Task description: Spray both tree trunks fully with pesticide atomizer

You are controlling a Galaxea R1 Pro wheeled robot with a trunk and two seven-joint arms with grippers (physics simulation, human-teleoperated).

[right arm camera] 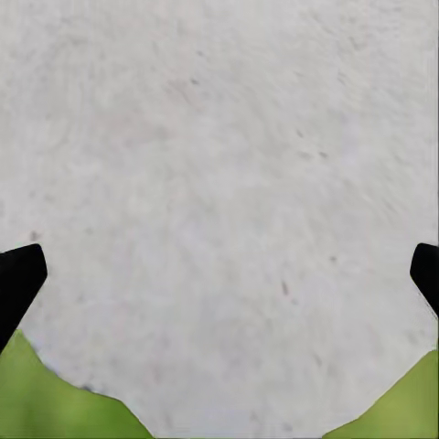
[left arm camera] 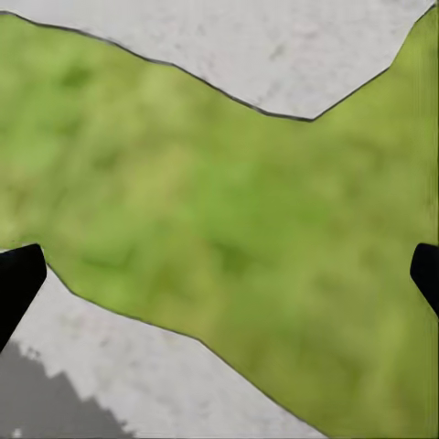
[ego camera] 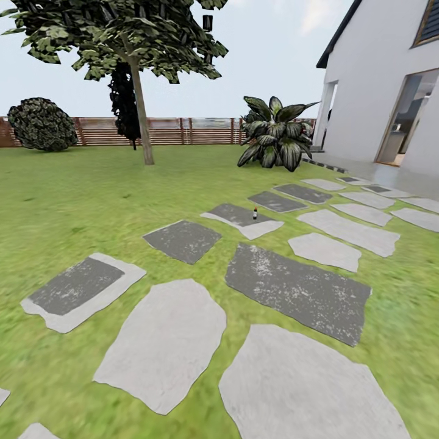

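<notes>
Down by the robot, left jaws (left arm camera: 219, 265) wide open over grass, right jaws (right arm camera: 219, 265) wide open over a pale stone slab (right arm camera: 219, 183). Far off at 12 o'clock, small pesticide atomizer (ego camera: 255, 213) upright on a stone, well apart from both. Beyond, at 11 o'clock, tree trunk (ego camera: 142, 113).

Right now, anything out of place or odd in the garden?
One thing: a small dark bottle with a reddish cap stands upright, alone, on a grey stepping stone mid-path, probably the atomizer, too small to confirm. The thin-trunked leafy tree and brown slat fence look intact.
</notes>
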